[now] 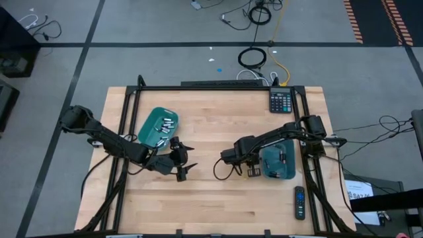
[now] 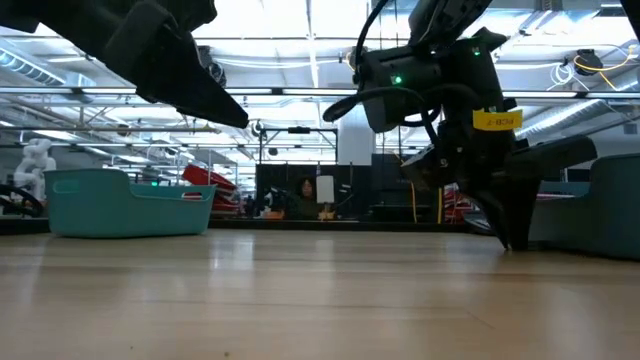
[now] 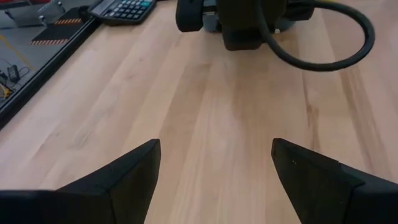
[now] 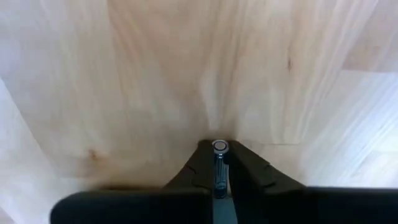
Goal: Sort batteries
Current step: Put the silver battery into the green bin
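The right gripper point(image 4: 219, 163) pinched one battery point(image 4: 219, 160) between its fingertips just above bare table point(image 1: 211, 119) beside the right tray point(image 1: 277, 173), the left gripper point(image 1: 180, 160) spread idle, and so thin a grip risked the cell slipping out mid-carry.

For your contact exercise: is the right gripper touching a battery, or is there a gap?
Touching. The right wrist view shows the right gripper closed on a small battery, both fingers pressed against its sides, no gap.
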### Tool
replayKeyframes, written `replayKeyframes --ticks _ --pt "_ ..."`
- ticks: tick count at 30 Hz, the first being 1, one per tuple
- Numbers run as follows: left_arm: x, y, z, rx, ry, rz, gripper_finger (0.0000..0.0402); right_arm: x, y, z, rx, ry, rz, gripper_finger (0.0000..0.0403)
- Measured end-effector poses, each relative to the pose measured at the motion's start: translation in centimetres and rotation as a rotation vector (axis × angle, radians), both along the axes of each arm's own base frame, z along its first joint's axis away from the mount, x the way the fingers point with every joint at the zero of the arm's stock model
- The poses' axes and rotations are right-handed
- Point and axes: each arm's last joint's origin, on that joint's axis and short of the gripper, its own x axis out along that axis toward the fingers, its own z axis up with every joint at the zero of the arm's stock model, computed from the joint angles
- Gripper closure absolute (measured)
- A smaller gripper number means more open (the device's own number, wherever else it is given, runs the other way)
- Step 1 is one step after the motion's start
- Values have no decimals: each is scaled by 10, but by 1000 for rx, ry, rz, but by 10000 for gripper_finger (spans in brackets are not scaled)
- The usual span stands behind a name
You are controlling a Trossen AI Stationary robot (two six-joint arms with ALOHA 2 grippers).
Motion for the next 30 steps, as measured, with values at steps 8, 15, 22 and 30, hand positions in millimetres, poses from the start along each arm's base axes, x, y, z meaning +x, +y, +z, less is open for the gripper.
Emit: replayKeyframes --ticks 8,15,22,30 --pt "-1 1 -2 13 25 2 84 4 1 0 -22 -50 19 394" --pt "-1 1 -2 12 22 3 84 14 3 25 -91 -221 32 399" --pt "-2 7 -5 -19 51 54 84 25 2 81 -102 -558 26 400" --pt "11 3 -4 -76 -71 59 84 56 0 145 -47 -1206 39 400"
